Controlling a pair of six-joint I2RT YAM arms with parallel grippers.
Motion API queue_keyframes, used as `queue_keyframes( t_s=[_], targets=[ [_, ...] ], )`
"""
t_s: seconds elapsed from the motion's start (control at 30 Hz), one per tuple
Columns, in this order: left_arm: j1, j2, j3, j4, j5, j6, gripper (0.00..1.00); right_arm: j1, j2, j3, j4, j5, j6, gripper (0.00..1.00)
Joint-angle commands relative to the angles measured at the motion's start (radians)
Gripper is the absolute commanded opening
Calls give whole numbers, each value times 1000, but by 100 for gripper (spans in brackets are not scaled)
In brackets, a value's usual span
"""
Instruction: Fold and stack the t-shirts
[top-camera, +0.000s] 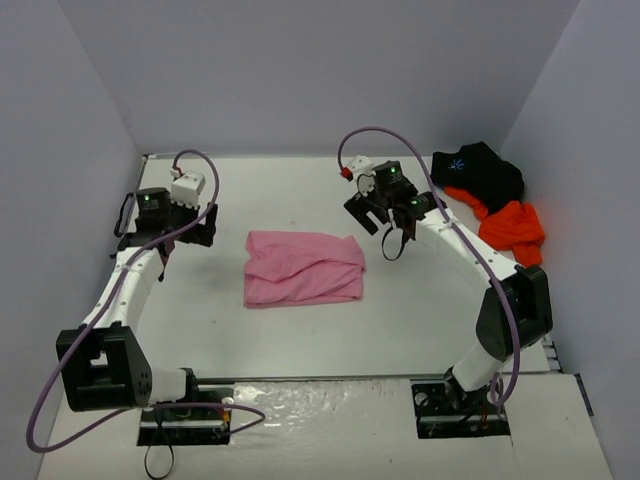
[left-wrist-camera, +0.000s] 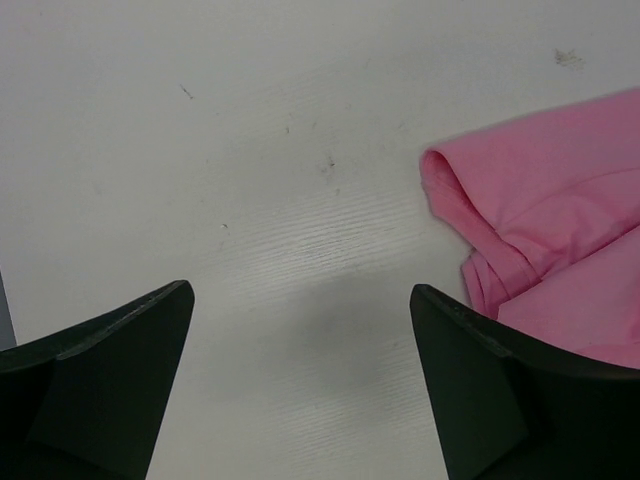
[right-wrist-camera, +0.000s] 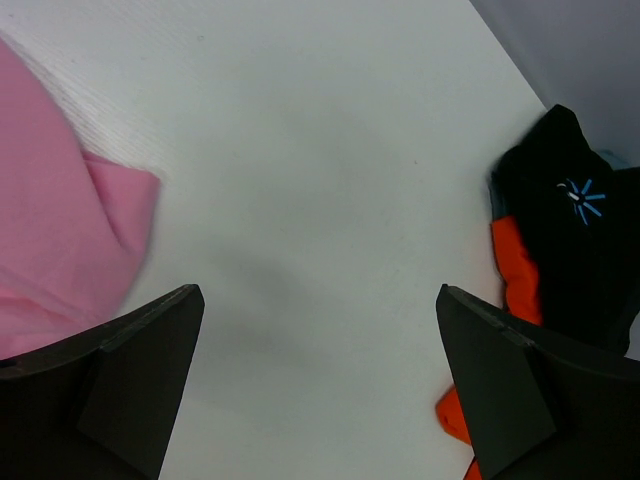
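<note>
The end effector (right-wrist-camera: 315, 300) gapes between pink t-shirt (right-wrist-camera: 50, 230) and black t-shirt (right-wrist-camera: 570, 240).

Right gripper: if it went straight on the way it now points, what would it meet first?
Probably the bare table: the open right gripper aims between the pink shirt and the black shirt, touching neither. Depth is unclear.

The whole table (top-camera: 400, 330) is seen from a fixed camera set high behind the arm bases (top-camera: 182, 420), tilted down toward the far wall (top-camera: 300, 80). From each wrist it is viewed at close range, looking down between that wrist's own fingers (left-wrist-camera: 100, 380). The pink shirt (top-camera: 303, 268) is shared by all three views; the black shirt (top-camera: 480, 172) and the orange shirt (top-camera: 512, 228) are caught only by the top and right wrist views.
</note>
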Motion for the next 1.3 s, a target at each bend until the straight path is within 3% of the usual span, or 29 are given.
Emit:
queue_keyframes(
  t_s=[0.0,0.07,0.17,0.43,0.77,1.0,1.27],
  targets=[
    [-32,40,78,-25,60,19,68,65,-7,-10,32,-46,-10,100],
    [-40,53,83,-28,78,14,52,100,2,-2,26,-11,-16,100],
    [-75,82,123,-89,143,60,43,95,23,14,21,50,-46,100],
    [-192,141,161,-197,180,137,43,-7,43,12,22,58,-37,100],
    [-241,228,222,-393,261,278,62,-89,67,8,30,72,-14,100],
    [-295,270,274,-418,245,298,62,-131,72,22,51,133,35,100],
    [-425,360,380,-474,226,335,62,-144,45,-21,53,52,43,100]
  ],
)
